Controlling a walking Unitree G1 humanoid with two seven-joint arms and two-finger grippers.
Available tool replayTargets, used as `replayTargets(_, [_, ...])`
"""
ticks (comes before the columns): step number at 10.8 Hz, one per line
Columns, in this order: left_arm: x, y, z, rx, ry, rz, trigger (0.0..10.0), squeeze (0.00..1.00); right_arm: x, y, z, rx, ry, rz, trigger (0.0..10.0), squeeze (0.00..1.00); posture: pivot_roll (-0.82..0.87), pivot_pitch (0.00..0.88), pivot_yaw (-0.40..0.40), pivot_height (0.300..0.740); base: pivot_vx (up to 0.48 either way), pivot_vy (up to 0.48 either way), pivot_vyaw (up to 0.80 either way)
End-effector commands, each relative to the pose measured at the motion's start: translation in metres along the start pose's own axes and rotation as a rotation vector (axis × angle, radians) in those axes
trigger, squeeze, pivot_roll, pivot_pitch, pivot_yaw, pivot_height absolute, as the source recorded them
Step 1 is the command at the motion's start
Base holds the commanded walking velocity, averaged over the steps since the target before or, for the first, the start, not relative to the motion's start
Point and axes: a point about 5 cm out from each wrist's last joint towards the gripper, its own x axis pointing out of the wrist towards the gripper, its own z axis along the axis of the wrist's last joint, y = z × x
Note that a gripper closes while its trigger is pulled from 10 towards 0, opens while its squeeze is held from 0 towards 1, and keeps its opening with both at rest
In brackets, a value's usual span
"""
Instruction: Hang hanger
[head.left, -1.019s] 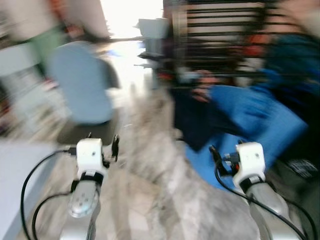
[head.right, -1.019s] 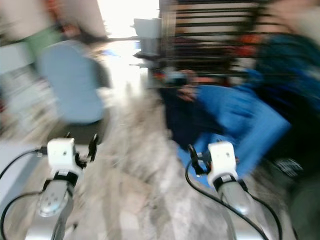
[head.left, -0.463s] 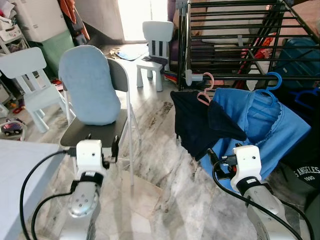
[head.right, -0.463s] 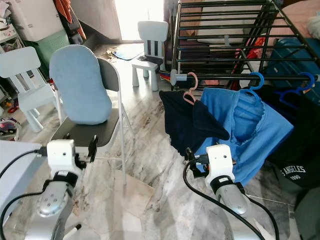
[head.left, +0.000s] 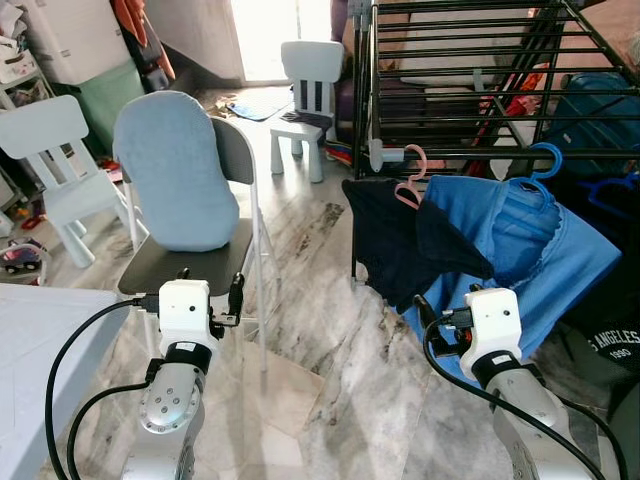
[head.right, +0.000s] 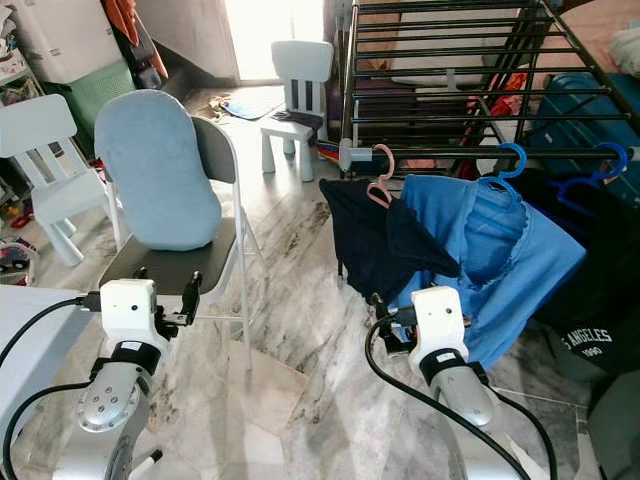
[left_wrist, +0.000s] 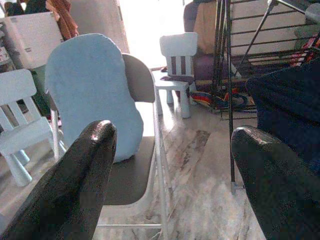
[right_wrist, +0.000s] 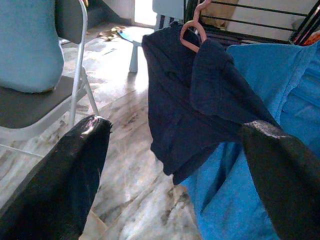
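Note:
A pink hanger (head.left: 408, 180) carrying a dark navy garment (head.left: 390, 240) hangs from the near rail of a black drying rack (head.left: 460, 60). Beside it, a blue hanger (head.left: 545, 160) holds a blue shirt (head.left: 520, 250). My right gripper (head.left: 447, 300) is held low in front of the navy garment, apart from it, open and empty. In the right wrist view, the pink hanger (right_wrist: 192, 35) and navy garment (right_wrist: 185, 90) lie ahead between the spread fingers (right_wrist: 75, 165). My left gripper (head.left: 209, 283) is open and empty, facing a folding chair.
A grey folding chair with a light blue cushion (head.left: 175, 180) stands ahead on the left. Two small white chairs (head.left: 310, 80) (head.left: 60, 150) stand further back. A white table edge (head.left: 40, 350) is at lower left. A black printed garment (head.left: 610, 340) hangs at far right. The floor is marble.
The heavy blur of one second ago has gone and the picture has settled, shifting only slightly. Both arms hold the same pose.

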Motion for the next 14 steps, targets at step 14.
replayTargets(14, [-0.011,0.005,-0.006,-0.008,0.017,0.085,10.0,0.00,0.021,0.013,0.007,-0.027,-0.005,0.117,10.0,0.00,-0.05,0.000,-0.015,0.740,0.000,0.000,0.00])
